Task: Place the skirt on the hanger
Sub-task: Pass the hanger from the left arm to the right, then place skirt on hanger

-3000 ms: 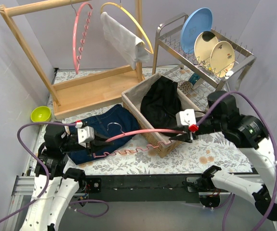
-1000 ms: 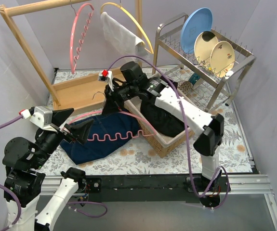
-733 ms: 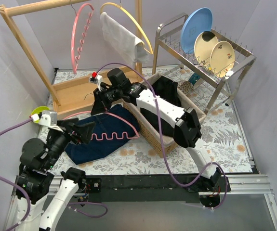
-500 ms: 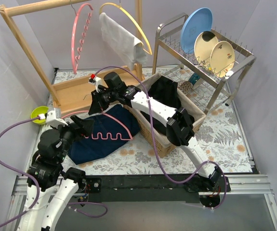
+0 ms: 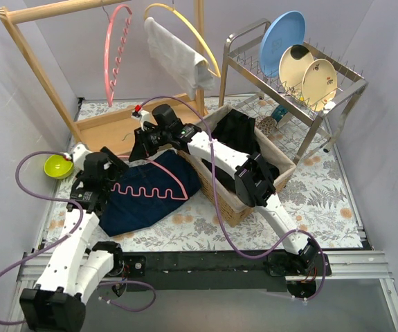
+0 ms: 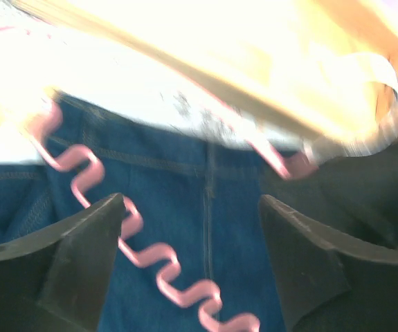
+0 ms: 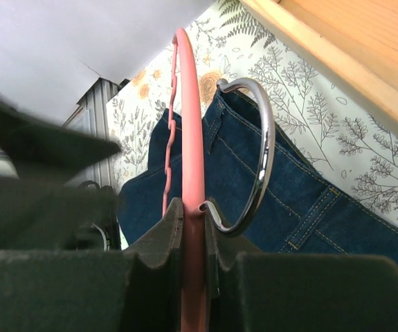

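Observation:
The blue denim skirt point(image 5: 140, 200) lies flat on the table left of the basket. Held above it is the pink hanger point(image 5: 150, 189) with its wavy bar. My right gripper point(image 5: 145, 143) reaches across from the right and is shut on the hanger point(image 7: 192, 173) just below its metal hook point(image 7: 262, 155), over the skirt's point(image 7: 268, 194) waistband. My left gripper point(image 5: 107, 171) hovers at the skirt's left edge. In the left wrist view its jaws point(image 6: 192, 202) stand open, with the wavy bar point(image 6: 143, 252) and the denim point(image 6: 212, 228) between them, untouched.
A wooden rack point(image 5: 126, 128) stands at the back left with another pink hanger point(image 5: 112, 48) and a yellow hanger carrying a white cloth point(image 5: 174, 52). A wicker basket point(image 5: 230, 207) of black clothes sits right of the skirt. Behind it is a dish rack point(image 5: 292, 76); a green bowl point(image 5: 57, 167) sits far left.
My right gripper carried the hanger left and settled over the skirt's top edge. My left arm came down and forward to the skirt's left side, its jaws much wider.

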